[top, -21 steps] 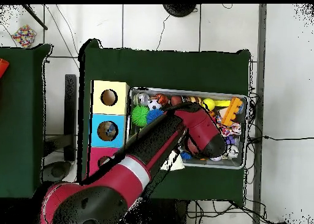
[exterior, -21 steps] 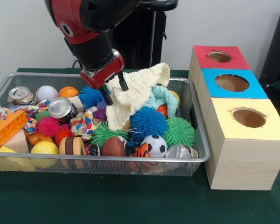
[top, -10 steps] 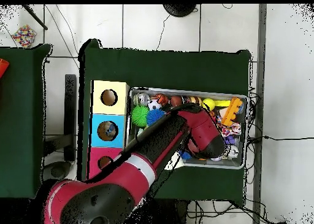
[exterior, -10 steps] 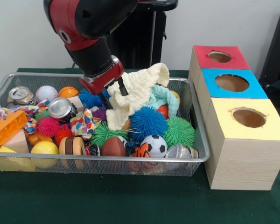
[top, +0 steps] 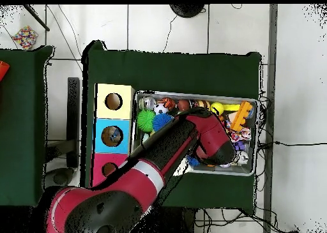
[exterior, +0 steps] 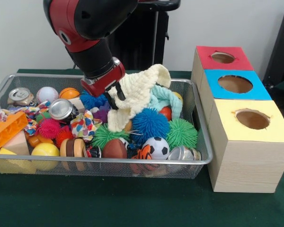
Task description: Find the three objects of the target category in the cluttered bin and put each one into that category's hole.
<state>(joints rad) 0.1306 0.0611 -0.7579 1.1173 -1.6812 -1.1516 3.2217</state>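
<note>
Jaws pinched on the cream knitted cloth in the toy-crammed wire bin.

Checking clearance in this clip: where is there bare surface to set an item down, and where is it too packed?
Bare green table runs along the front of the wire bin and the wooden box. The box top beside its yellow hole is flat and free. Inside the bin no floor shows; the gripper pinches the cream knit cloth above packed balls.
</note>
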